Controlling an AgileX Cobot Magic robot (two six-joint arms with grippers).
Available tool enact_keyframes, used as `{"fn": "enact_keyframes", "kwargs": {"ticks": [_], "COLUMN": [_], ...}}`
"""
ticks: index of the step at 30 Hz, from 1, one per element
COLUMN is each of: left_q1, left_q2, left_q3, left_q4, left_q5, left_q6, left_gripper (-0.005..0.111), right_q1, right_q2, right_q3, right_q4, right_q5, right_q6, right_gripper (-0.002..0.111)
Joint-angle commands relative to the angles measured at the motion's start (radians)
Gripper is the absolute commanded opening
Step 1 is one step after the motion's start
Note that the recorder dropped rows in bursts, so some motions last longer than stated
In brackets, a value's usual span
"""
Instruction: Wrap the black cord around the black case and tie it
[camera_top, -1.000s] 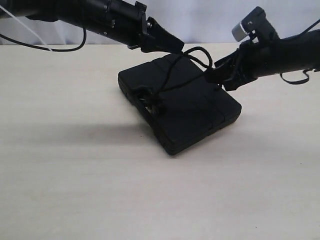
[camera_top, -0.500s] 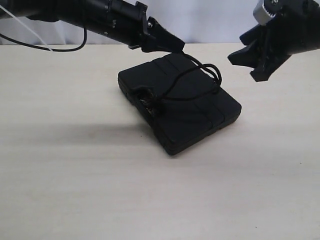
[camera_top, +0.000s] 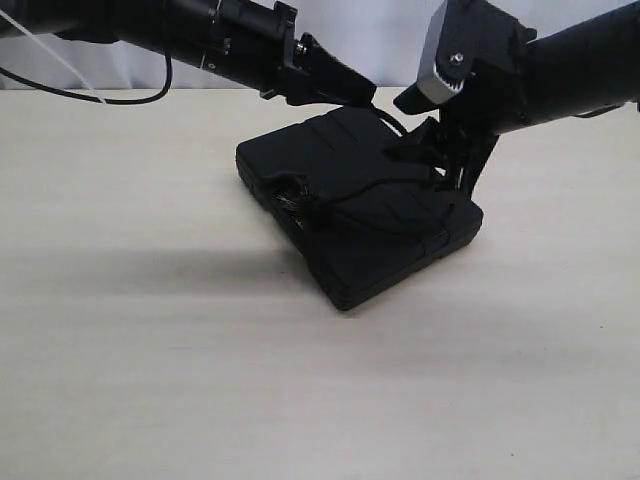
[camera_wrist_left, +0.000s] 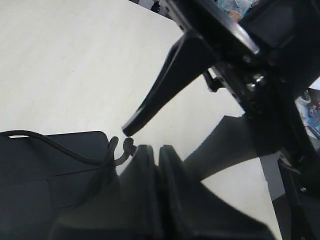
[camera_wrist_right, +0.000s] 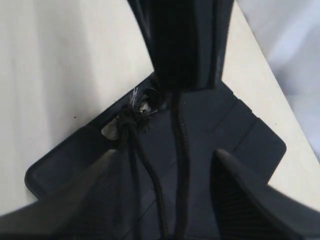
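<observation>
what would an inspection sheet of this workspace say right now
surface: pale wood-grain table
job's things: case on table; cord lies across its lid
clutter: nothing seen
grippers: left gripper shut, seemingly pinching cord at the case's edge; right gripper open, jaws astride cord above the lid
cables: thin black cable hanging by the left arm
surroundings: pale backdrop behind table

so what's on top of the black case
The black cord lies across the black case, frayed knot at the handle cutout, one end in the left gripper. The open right gripper straddles it, hiding part of the lid.
</observation>
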Motion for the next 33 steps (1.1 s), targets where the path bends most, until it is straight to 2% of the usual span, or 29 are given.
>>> {"fn": "enact_keyframes", "kwargs": {"ticks": [1,4,6,10,13,17,20,24,27,30,33], "left_q1": [-0.007,-0.007,-0.007,-0.007,-0.007,-0.002,0.010,0.016,0.013,-0.011,-0.051], "left_q2": [-0.003,-0.003,-0.003,-0.003,-0.005,-0.040,-0.083,-0.119,-0.101,-0.066,-0.034], "left_q3": [0.004,0.004,0.004,0.004,0.004,0.001,-0.020,-0.025,-0.025,-0.014,0.029], "left_q4": [-0.018,-0.018,-0.018,-0.018,-0.020,0.020,0.154,0.502,0.715,0.842,0.876], "left_q5": [0.012,0.014,0.014,0.014,0.014,0.014,-0.062,-0.241,-0.208,-0.124,-0.129], "left_q6": [0.006,0.009,0.010,0.003,-0.024,-0.050,-0.108,-0.507,-0.768,-0.888,-0.916], "left_gripper": [0.000,0.000,0.000,0.000,0.007,0.033,0.048,0.051,0.051,0.051,0.051], "right_q1": [0.001,0.001,0.001,0.001,-0.001,-0.028,-0.078,-0.157,-0.197,-0.220,-0.233], "right_q2": [0.030,0.035,0.035,0.031,0.008,-0.032,-0.040,-0.038,-0.031,-0.017,0.002], "right_q3": [0.005,0.005,0.005,0.005,0.005,0.001,-0.012,-0.013,-0.013,-0.013,-0.013], "right_q4": [0.007,0.028,0.028,0.030,0.025,0.020,0.020,0.020,0.020,0.020,0.020], "right_q5": [-0.052,-0.068,-0.068,-0.078,-0.129,-0.195,-0.241,-0.351,-0.416,-0.456,-0.466], "right_q6": [0.014,0.014,0.025,0.096,0.159,0.297,0.473,0.693,0.723,0.725,0.725], "right_gripper": [0.041,0.022,0.004,0.004,0.004,0.004,0.004,0.004,0.004,0.004,0.004]}}
